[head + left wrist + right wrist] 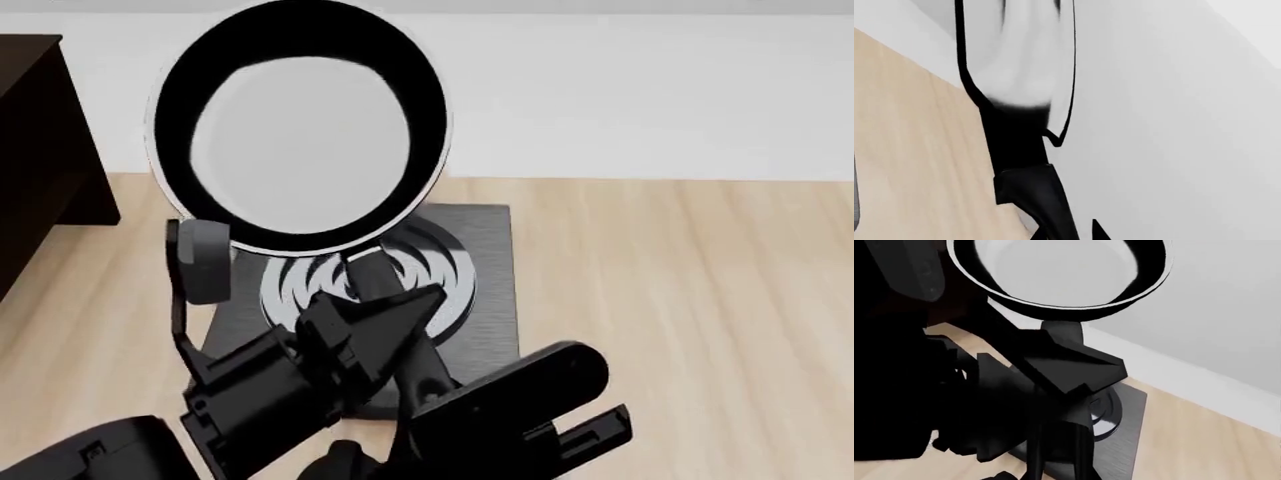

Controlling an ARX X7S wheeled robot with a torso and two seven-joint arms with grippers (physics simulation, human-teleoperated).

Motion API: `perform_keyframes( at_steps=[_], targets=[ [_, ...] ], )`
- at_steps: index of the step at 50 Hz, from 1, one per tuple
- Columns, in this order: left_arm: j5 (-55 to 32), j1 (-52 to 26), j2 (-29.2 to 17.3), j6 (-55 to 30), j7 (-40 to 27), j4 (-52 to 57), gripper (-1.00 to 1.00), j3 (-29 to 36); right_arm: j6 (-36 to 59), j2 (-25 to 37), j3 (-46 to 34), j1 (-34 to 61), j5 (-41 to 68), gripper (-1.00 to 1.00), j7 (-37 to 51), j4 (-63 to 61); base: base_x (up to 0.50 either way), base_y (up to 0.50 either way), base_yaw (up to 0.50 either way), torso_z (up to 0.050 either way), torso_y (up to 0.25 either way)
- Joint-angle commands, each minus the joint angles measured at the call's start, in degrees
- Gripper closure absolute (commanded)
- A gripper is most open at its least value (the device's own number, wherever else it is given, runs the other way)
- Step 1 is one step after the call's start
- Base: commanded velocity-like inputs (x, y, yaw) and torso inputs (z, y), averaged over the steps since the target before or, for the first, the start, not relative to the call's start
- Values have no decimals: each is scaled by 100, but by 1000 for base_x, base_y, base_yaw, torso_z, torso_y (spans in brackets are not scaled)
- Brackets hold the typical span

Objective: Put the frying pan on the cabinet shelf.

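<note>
Frying pan (300,140) aloft, rigid, likely bowl-heavy; left gripper (367,325) jaws clamped on handle near bowl; right gripper's jaws unreadable.

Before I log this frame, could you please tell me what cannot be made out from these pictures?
- Cabinet shelf: the head view's left edge crops the dark cabinet; no board shows.
- Frying pan handle: the arms cover it in head and right wrist views.
- Which end effector grips the handle: the tips merge with the black handle.
- Burner plate: pan and arms hide much of it.
</note>
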Motion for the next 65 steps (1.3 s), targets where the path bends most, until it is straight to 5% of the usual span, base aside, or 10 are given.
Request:
perform_keyframes(
  at_steps=[1,37,65],
  targets=[
    [392,-103,-147,218,-191,-58,100,-207,-7,36,-13,105,-399,-100,42,-73,0,0,0,0,10],
    [-78,-1130,-854,723,-825,-475,100,-1247,87,40,-28,149,-245,-100,126,-133,0,0,0,1,2],
    [-510,-2172,-1256,1213,-363,-2746,100,-2040,88,-2,-272,202,-245,-100,161,-120,0,0,0,1,2]
  ],
)
